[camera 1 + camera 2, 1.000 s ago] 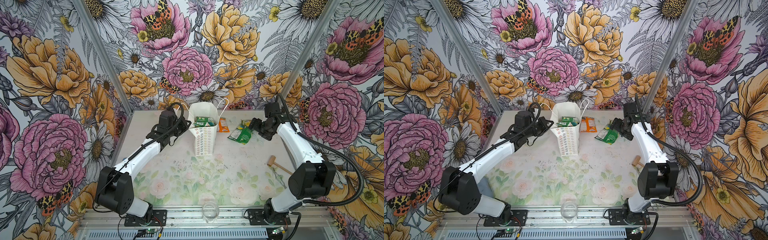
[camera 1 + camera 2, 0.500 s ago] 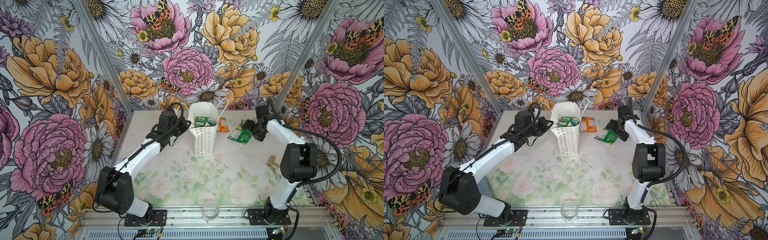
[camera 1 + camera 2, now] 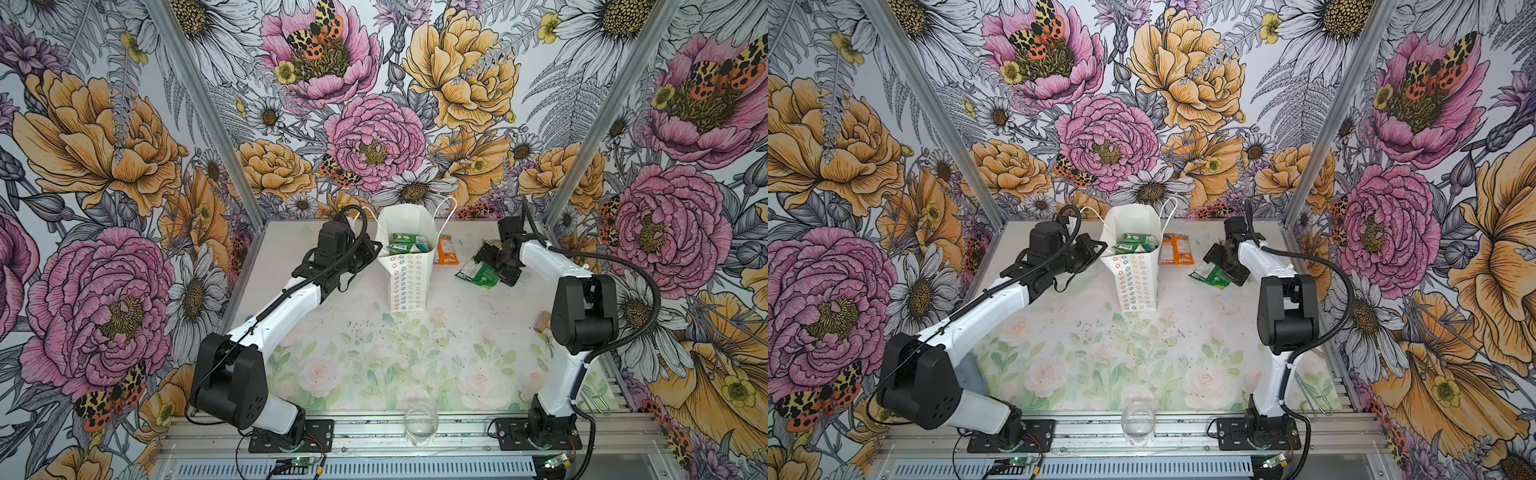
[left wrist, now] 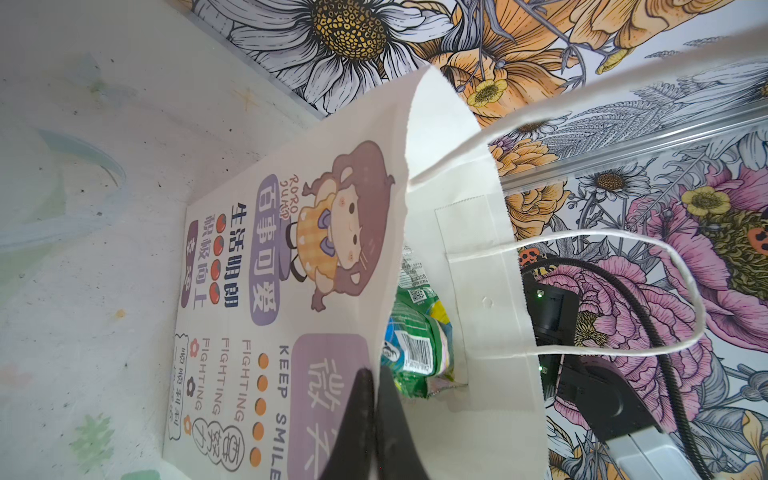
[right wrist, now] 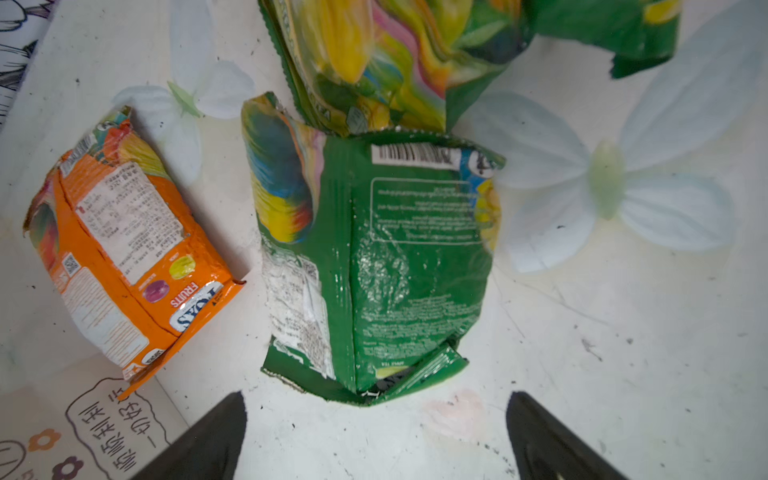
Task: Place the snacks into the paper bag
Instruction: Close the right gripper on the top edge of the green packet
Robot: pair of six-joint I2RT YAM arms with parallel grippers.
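Flowered walls close in a pale table (image 3: 415,353) printed with faint roses. Near its far edge the paper bag (image 3: 409,274) stands upright and open, with green packets (image 3: 409,244) already inside. An orange packet (image 3: 447,250) lies flat just beside the bag, and a green packet (image 3: 478,275) lies a little further right.

The left claw (image 4: 374,384) is pinched shut on the bag's rim. Only the left wrist view shows this grip closely, along with a cartoon girl printed on the bag's broad face. Both top views show the narrow side with its rows of little flowers.

The right claw (image 5: 376,399) hangs over the green packet with its jaws spread wide and nothing between them. The right wrist view shows that packet's barcode and a second packet (image 5: 374,54) overlapping its far end, which the claw largely hides from above.

Compared with a second ago, the right arm has folded upright, and its claw has come in over the green packet and opened wider. The bag, left claw and orange packet are unmoved.
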